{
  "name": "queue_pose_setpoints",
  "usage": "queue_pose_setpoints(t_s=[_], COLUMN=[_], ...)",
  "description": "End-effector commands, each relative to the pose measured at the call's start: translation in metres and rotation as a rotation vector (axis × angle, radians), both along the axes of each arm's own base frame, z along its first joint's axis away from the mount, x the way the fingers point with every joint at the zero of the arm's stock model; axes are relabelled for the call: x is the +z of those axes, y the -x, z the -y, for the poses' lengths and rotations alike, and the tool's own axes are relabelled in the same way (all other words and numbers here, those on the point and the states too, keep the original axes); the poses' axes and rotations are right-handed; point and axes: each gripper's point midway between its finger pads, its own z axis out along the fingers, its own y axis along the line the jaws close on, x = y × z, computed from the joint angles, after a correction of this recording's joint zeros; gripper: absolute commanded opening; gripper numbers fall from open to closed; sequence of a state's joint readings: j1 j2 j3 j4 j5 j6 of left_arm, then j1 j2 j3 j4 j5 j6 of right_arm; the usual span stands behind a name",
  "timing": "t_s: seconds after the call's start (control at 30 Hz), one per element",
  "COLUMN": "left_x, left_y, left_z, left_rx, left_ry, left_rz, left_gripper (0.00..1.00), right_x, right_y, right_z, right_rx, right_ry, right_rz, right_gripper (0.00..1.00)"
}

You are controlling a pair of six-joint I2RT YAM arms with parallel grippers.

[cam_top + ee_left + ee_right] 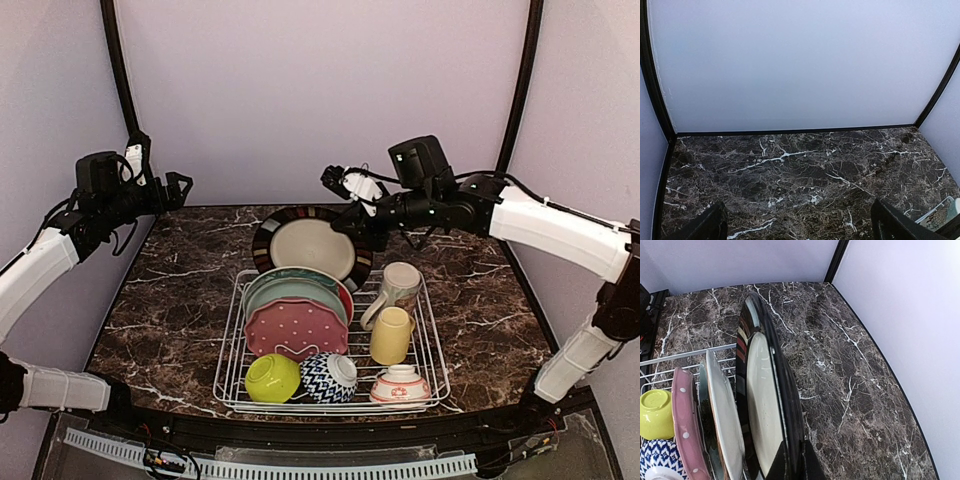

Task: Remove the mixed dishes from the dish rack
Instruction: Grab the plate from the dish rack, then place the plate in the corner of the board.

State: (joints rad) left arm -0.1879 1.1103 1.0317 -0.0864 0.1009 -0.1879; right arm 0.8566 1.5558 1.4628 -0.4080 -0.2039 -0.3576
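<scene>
My right gripper [358, 228] is shut on the rim of the black-rimmed plate [310, 245] and holds it upright over the back edge of the white wire dish rack [437, 360]. In the right wrist view the fingers [812, 466] pinch the plate's edge [762, 405]. The rack holds the teal plate [295, 290], the red plate [346, 297], the pink dotted plate [297, 328], the cream mug [400, 285], the yellow mug [390, 335], and the lime [272, 378], navy-zigzag [328, 377] and pink-white [400, 385] bowls. My left gripper [180, 190] is open and empty, high at the far left.
The dark marble table [170, 300] lies bare to the left of the rack and behind it [850, 370]. Pale walls with black corner posts [122, 70] close in the back and sides. The left wrist view shows bare marble [800, 170] and a rack corner [940, 212].
</scene>
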Motion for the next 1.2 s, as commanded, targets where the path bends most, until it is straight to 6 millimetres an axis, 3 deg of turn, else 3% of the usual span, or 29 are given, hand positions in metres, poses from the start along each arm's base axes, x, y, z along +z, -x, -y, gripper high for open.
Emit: queue_pose_setpoints(t_s=[0.0, 0.2, 0.53, 0.67, 0.93, 1.17], left_x=[0.002, 0.0, 0.001, 0.001, -0.001, -0.001], left_y=[0.005, 0.005, 0.006, 0.005, 0.004, 0.005], left_z=[0.002, 0.002, 0.003, 0.003, 0.003, 0.004], left_rx=[-0.012, -0.014, -0.017, -0.019, -0.017, -0.021], left_ry=[0.01, 0.011, 0.014, 0.017, 0.015, 0.019], left_rz=[0.0, -0.004, -0.003, -0.004, -0.008, -0.009], left_gripper=[0.99, 0.99, 0.99, 0.99, 0.99, 0.99], right_x=[0.096, 0.134, 0.16, 0.174, 0.191, 0.167], right_y=[0.008, 0.009, 0.003, -0.009, -0.055, -0.098], right_z=[0.001, 0.015, 0.023, 0.032, 0.094, 0.161], right_rx=[-0.007, -0.063, -0.134, -0.205, -0.33, -0.481], right_ry=[-0.275, -0.383, -0.467, -0.519, -0.752, -0.907], right_rz=[0.15, 0.204, 0.163, 0.12, -0.113, -0.296], right_gripper=[0.0, 0.0, 0.0, 0.0, 0.0, 0.0])
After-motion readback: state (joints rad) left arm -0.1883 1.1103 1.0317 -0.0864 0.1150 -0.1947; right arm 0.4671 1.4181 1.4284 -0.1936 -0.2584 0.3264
